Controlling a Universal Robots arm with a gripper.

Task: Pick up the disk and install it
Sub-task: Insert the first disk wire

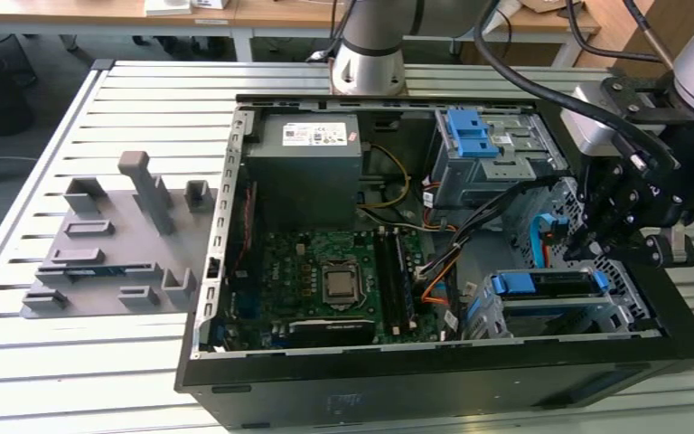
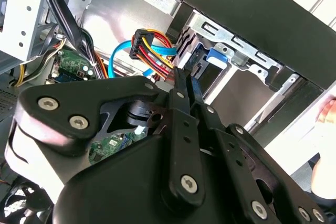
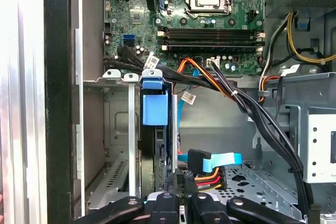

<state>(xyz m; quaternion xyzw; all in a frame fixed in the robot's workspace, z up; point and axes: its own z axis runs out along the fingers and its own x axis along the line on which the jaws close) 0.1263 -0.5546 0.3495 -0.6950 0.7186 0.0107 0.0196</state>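
Blue plastic marks the target: the disk (image 3: pixel 159 153) stands on edge in the drive cage (image 3: pixel 113 129), straight ahead of my fingertips. Its bracket tab (image 3: pixel 155 103) is at the end farthest from me.

Risks, taken across the exterior view:
- Motherboard (image 1: pixel 335 271), well beyond the far end of the disk. If the disk slips while out of its slot, I judge it could fall onto the board.
- Cable bundle (image 3: pixel 252 114), beside my hand on the side away from the case wall (image 1: pixel 444 380). The blue data connector (image 3: pixel 202 160) and the power plug (image 3: pixel 209 179) sit just beside my fingers. Any sideways drift could snag them or tug the wires.
- Cage rails on either side of the disk. A tilted approach could jam the bracket in its slot. Forcing it could bend the thin metal.
- Case wall, close on my other side. There is little room to correct an error there.

Pose: my gripper (image 1: pixel 600 244) hangs with its fingertips at about the height of the open case's top rim, over the near end of the cage, wrist pointing down. In the second wrist view my gripper (image 2: pixel 185 74) has its fingers drawn narrow, almost together. I cannot tell whether they pinch the bracket's edge. In the first wrist view my gripper (image 3: pixel 181 203) lines up with the disk's long edge.
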